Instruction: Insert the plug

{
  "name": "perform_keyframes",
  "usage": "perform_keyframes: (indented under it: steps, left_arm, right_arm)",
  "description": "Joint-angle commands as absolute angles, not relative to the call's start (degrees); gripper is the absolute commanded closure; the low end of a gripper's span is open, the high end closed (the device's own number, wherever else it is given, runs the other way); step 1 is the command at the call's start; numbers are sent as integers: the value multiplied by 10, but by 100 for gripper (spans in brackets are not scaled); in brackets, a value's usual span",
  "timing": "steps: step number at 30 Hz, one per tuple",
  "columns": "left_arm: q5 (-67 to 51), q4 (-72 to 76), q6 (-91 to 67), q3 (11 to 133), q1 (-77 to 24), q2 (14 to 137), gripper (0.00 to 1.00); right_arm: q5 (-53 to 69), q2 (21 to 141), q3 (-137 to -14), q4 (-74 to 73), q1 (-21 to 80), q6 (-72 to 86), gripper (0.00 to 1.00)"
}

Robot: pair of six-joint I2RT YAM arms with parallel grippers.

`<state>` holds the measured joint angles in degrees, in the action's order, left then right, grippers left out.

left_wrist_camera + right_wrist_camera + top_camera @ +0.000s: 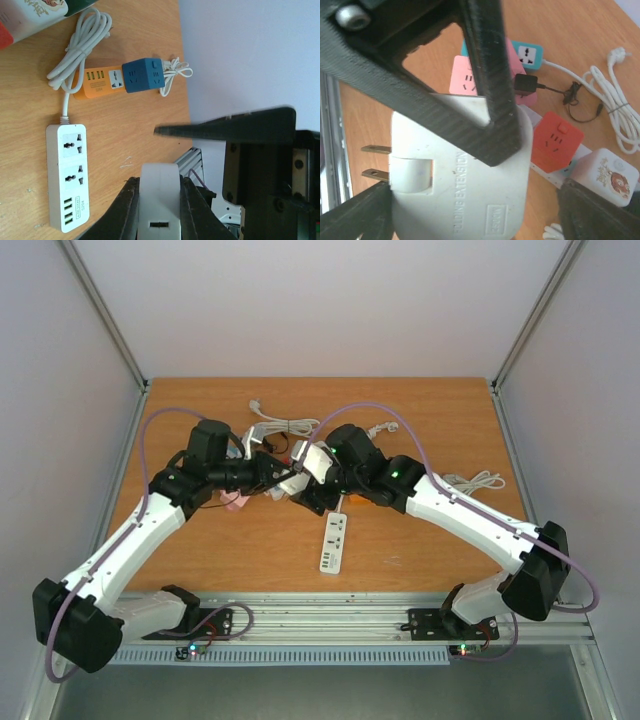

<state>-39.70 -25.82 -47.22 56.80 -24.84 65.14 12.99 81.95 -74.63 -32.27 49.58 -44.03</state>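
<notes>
White plug is up in the air above the table, prongs bare, not yet in any socket. Left gripper is clamped on it. Right gripper has jaws wide apart, w/o grip. Remaining, I think: carry it to the white power strip & push in.

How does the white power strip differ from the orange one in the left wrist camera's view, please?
The white power strip is longer and shows two sockets; the orange power strip shows one. The white strip lies alone, while a blue cube adapter sits against the orange strip's end. Both lie flat on the wooden table and carry a row of USB ports.
</notes>
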Motion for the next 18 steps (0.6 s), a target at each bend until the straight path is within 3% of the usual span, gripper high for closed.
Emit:
perform_keyframes:
  steps: [1,8,18]
  left_arm:
    - [-387,-231,-440,596,-251,633,100]
    - [-321,-111,-390,590,-251,597,100]
    - [-345,161,-447,555,-251,556,99]
  right_arm:
    - [72,806,-744,-268,499,-382,12]
    - [101,707,-697,-198,488,-175,7]
    - [192,656,-689,-103,425,185,16]
